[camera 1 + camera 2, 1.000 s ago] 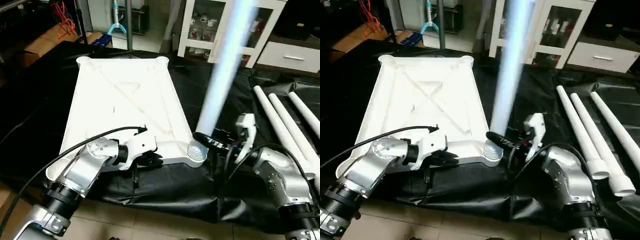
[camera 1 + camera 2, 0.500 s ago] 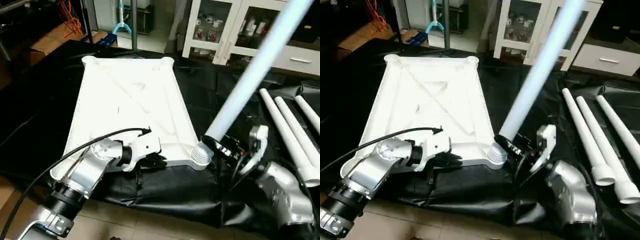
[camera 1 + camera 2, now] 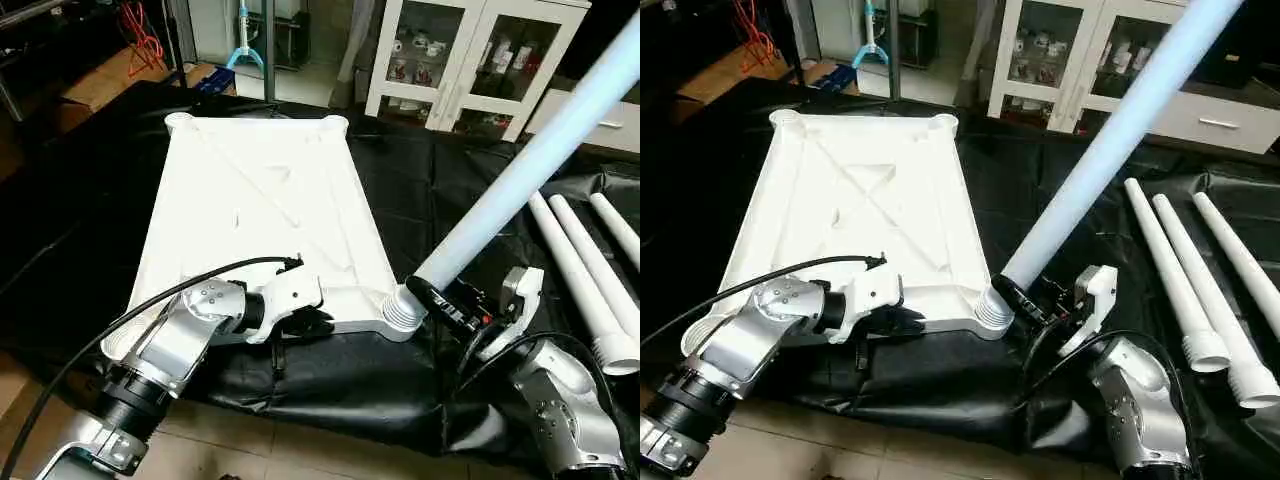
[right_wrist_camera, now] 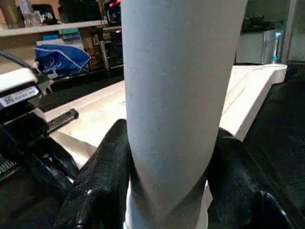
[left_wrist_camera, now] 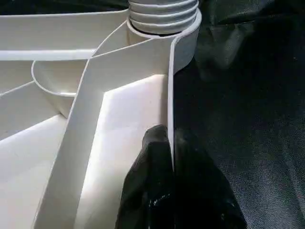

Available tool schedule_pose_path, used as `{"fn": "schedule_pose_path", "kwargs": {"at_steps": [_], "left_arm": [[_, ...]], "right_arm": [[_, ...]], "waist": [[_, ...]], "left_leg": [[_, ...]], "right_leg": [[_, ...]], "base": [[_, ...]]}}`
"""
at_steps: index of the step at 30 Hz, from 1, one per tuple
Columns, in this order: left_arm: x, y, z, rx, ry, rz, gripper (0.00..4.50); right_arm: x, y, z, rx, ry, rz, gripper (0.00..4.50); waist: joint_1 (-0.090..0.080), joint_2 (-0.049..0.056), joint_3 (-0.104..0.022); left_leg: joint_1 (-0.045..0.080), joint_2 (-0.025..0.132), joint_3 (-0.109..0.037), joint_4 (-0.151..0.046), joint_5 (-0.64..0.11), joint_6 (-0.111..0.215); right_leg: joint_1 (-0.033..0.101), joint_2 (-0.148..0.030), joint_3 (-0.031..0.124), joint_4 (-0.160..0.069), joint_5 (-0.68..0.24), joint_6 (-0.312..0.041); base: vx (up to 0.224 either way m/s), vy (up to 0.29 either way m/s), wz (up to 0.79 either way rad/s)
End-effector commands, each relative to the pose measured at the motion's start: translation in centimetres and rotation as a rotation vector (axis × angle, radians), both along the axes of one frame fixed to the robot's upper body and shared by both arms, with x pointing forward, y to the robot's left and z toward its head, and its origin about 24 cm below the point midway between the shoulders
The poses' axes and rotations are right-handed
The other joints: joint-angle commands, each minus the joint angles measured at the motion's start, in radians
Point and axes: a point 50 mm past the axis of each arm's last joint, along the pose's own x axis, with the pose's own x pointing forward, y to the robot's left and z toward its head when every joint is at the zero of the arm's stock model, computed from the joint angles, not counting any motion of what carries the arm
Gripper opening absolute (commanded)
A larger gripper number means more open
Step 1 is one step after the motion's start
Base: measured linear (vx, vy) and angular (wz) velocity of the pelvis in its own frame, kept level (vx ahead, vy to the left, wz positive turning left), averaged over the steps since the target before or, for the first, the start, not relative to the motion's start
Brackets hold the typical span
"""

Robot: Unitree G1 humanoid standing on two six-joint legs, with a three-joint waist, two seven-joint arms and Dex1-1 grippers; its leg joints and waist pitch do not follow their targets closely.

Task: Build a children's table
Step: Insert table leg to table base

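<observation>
One leg (image 3: 520,160) leans steeply from the near corner socket (image 3: 402,312), clasped between the right gripper (image 3: 1032,297) jaws; the left gripper (image 5: 171,157) pinches the table top (image 3: 260,200) rim. Next, likely: stand it upright, then screw it home.

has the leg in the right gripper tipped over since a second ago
Yes. The leg held by the right gripper has leaned toward the spare legs on the right; its threaded foot stays at the tabletop's near corner socket.
</observation>
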Motion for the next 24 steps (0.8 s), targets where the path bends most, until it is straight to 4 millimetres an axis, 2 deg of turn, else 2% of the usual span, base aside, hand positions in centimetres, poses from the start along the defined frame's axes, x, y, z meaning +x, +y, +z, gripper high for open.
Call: {"fn": "schedule_pose_path", "kwargs": {"at_steps": [1,5,9,15,17,21,24], "left_arm": [[0.0,0.0,-0.7,-0.004,0.012,0.025,0.03],[-0.1,-0.1,-0.7,-0.010,0.010,0.025,0.03],[-0.1,-0.2,-0.6,-0.013,0.008,0.026,0.01],[-0.1,-0.1,-0.7,-0.012,0.010,0.029,0.00],[-0.1,0.0,-0.7,-0.012,0.010,0.029,0.00],[-0.1,0.1,-0.6,-0.006,0.009,0.026,0.00],[0.0,0.1,-0.6,-0.002,0.008,0.024,0.00]], "right_arm": [[-2.0,-0.1,-4.0,-0.138,0.201,0.034,1.91],[-2.0,0.5,-4.2,-0.185,0.218,0.084,1.91],[-1.7,0.8,-4.2,-0.183,0.238,0.111,1.89],[-1.8,0.7,-4.5,-0.162,0.292,0.137,1.86],[-1.7,0.6,-4.5,-0.172,0.300,0.141,1.86],[-1.0,0.0,-4.3,-0.218,0.326,0.153,1.86],[0.1,-0.7,-3.3,-0.245,0.327,0.172,1.86]], "waist": [[-0.014,-0.002,-0.023],[-0.024,-0.003,-0.021],[-0.036,-0.005,-0.021],[-0.036,0.000,-0.022],[-0.035,-0.002,-0.022],[-0.036,0.000,-0.022],[-0.038,0.003,-0.022]], "left_leg": [[0.029,0.071,-0.050,-0.102,-0.516,-0.044],[0.034,0.069,-0.057,-0.102,-0.585,-0.060],[0.033,0.067,-0.066,-0.105,-0.632,-0.068],[0.036,0.068,-0.067,-0.110,-0.645,-0.071],[0.037,0.068,-0.064,-0.109,-0.644,-0.068],[0.037,0.067,-0.064,-0.107,-0.637,-0.066],[0.037,0.067,-0.064,-0.107,-0.643,-0.070]], "right_leg": [[-0.016,-0.050,0.029,-0.098,-0.547,-0.108],[-0.023,-0.049,0.027,-0.106,-0.621,-0.083],[-0.022,-0.049,0.020,-0.110,-0.656,-0.070],[-0.023,-0.047,0.021,-0.111,-0.594,-0.084],[-0.025,-0.046,0.022,-0.112,-0.584,-0.087],[-0.024,-0.046,0.021,-0.111,-0.580,-0.093],[-0.024,-0.045,0.020,-0.111,-0.574,-0.096]], "base": [[0.000,0.000,0.00],[0.000,0.000,0.00],[0.000,0.000,0.00],[0.000,0.000,0.00],[0.000,0.000,0.00],[0.000,0.000,0.00],[0.000,0.000,0.00]]}}
